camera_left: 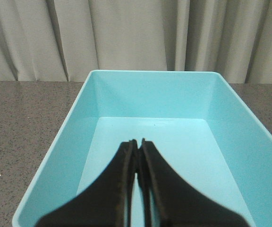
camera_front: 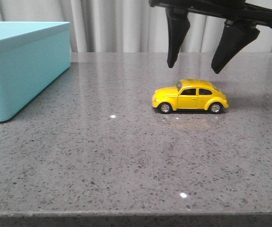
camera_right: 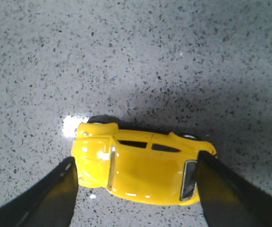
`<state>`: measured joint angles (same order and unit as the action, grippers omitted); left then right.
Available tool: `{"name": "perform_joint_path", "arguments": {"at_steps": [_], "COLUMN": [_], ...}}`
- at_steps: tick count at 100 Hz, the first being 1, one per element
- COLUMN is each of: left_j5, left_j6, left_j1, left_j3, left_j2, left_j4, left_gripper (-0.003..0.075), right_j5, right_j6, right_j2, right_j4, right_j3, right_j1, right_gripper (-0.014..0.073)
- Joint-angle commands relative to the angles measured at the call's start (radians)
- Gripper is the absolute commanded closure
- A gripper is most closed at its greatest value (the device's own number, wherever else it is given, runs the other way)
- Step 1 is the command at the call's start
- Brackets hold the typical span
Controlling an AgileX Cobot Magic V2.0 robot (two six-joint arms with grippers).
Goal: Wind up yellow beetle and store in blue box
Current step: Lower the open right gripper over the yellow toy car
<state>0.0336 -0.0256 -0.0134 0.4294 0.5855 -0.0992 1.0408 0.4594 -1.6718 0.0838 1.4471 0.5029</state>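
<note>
The yellow beetle (camera_front: 191,96) stands on its wheels on the grey table, right of centre, nose to the left. My right gripper (camera_front: 194,69) hangs open just above it, fingers spread less wide than the car is long and apart from it. In the right wrist view the beetle (camera_right: 143,163) lies between the two fingers (camera_right: 51,198), seen from above. The blue box (camera_front: 25,66) stands at the far left. My left gripper (camera_left: 137,144) is shut and empty over the inside of the blue box (camera_left: 150,94); it does not show in the front view.
Grey speckled tabletop (camera_front: 103,151) with its front edge at the bottom of the front view. Pale curtains (camera_front: 117,23) hang behind the table. The box holds nothing that shows.
</note>
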Motion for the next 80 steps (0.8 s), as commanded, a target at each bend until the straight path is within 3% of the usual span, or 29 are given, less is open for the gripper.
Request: {"name": "perform_joint_path", "arguments": {"at_steps": [1, 80], "left_j5": [-0.084, -0.084], "left_j6": [0.008, 0.008], "left_j1": [-0.007, -0.007], "left_j3": [0.036, 0.036], "left_j2": [0.006, 0.006], "left_j4": [-0.008, -0.008], "left_gripper": [0.0739, 0.0739], "right_j5": [-0.006, 0.031], "right_j6": [0.011, 0.025], "right_j2": [0.029, -0.01], "right_j4": [-0.01, -0.018], "right_j3": [0.04, 0.038], "right_j1": [-0.001, -0.001], "right_gripper": [0.0064, 0.0064]}}
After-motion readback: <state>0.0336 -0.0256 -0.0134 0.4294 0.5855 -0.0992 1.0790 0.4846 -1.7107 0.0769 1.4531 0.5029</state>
